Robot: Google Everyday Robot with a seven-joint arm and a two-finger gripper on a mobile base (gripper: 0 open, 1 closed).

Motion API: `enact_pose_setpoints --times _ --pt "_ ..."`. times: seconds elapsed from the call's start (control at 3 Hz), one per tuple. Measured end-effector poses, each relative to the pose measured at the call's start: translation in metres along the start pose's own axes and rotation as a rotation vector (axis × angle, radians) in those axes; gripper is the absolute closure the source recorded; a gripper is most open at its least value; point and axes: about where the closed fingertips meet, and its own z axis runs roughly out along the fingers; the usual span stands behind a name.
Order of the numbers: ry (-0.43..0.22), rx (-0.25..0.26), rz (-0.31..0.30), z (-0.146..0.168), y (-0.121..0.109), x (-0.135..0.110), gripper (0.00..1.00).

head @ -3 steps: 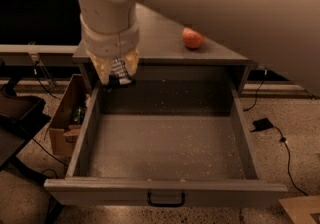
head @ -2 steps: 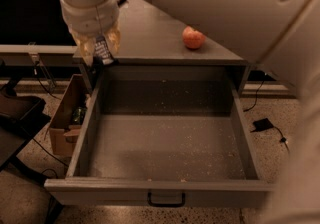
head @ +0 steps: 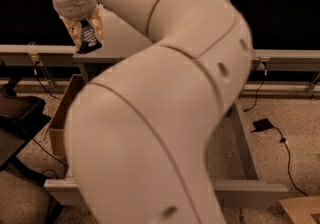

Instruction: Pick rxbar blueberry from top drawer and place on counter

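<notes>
Gripper [head: 85, 27], fingers clamped on rxbar blueberry [head: 90, 37], has moved away from top drawer [head: 250, 188] toward 10 o'clock, now over counter [head: 119, 35] edge; placement next.

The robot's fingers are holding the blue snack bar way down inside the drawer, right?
No. The gripper does hold the rxbar blueberry in its fingers, but not down in the top drawer. It is up high, by the left edge of the counter. The camera view shows this.
</notes>
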Motion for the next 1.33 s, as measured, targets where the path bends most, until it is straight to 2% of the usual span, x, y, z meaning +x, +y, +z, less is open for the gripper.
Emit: enact_pose_setpoints --times 0.33,0.67,1.0,1.33 --pt "-0.060 0.009 0.120 0.011 -0.029 -0.044 1.00" --pt "-0.171 -0.022 0.302 -0.003 -0.078 -0.072 1.00" --pt "-0.212 -0.079 0.465 0.006 -0.130 -0.070 1.00" --pt "-0.173 -0.153 0.625 0.054 -0.178 -0.051 1.00"
